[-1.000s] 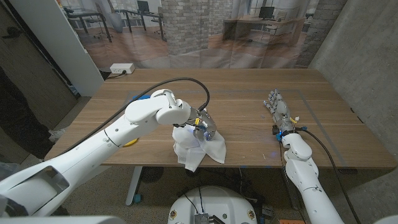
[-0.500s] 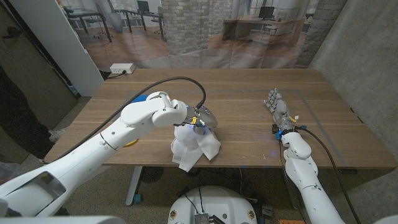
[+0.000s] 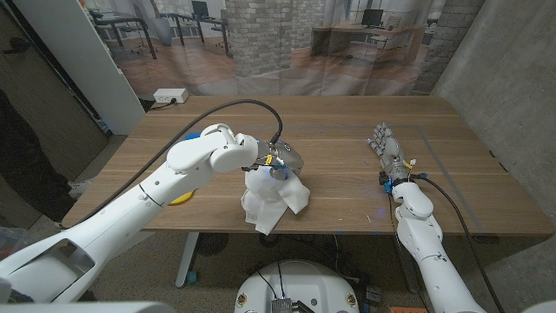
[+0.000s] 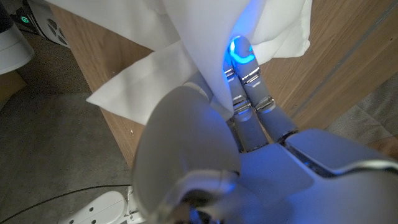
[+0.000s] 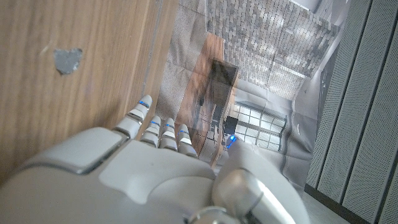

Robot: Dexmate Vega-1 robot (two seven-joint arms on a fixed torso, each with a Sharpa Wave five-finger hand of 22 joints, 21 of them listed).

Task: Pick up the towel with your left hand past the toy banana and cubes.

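Towel (image 3: 273,199), white crumpled cloth, hangs pinched in left hand (image 3: 280,162); right hand (image 3: 388,149) empty, fingers straight.

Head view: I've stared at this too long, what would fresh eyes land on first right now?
First the white towel, bunched and hanging from the left hand near the table's front edge, its lower corner drooping past that edge. Next the right hand, holding nothing, fingers together, on the table's right side. A bit of yellow peeks from under the left arm.
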